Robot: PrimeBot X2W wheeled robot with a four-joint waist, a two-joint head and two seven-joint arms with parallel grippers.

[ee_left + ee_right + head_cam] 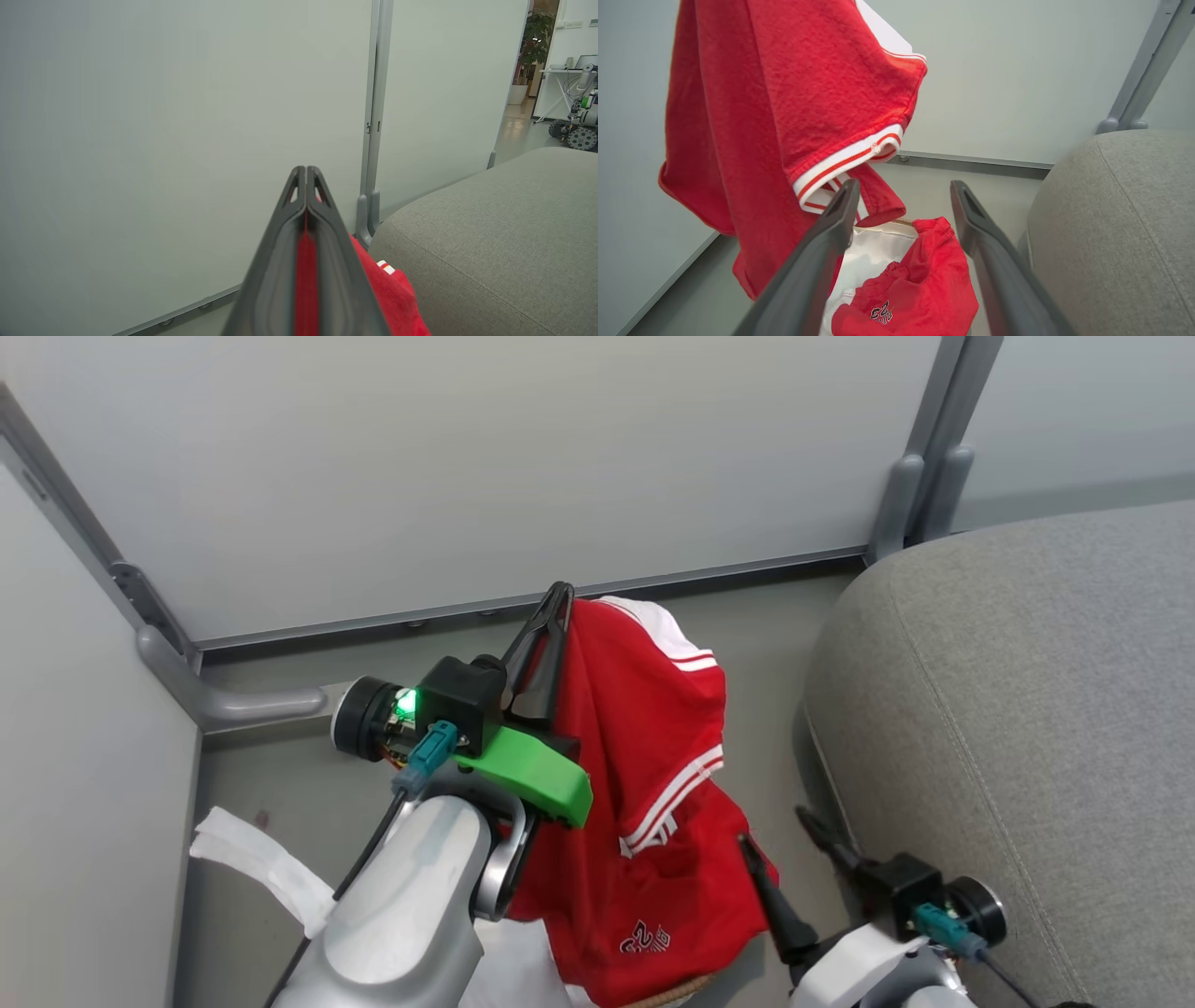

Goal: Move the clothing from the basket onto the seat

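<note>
Lying in basket point(871, 254): red clothing point(920, 291).

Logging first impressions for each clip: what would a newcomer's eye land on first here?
A red garment with white-striped trim hangs in mid-air at the centre of the head view, pinched in the shut left claw. Below it, a second red garment lies on the basket's white liner, framed by the open right claw. The grey sofa looms at the right.

Open floor point(780, 644) separates the hanging jersey point(644, 756) from the seat point(1027, 709); partition walls point(467, 476) block behind and left.
</note>
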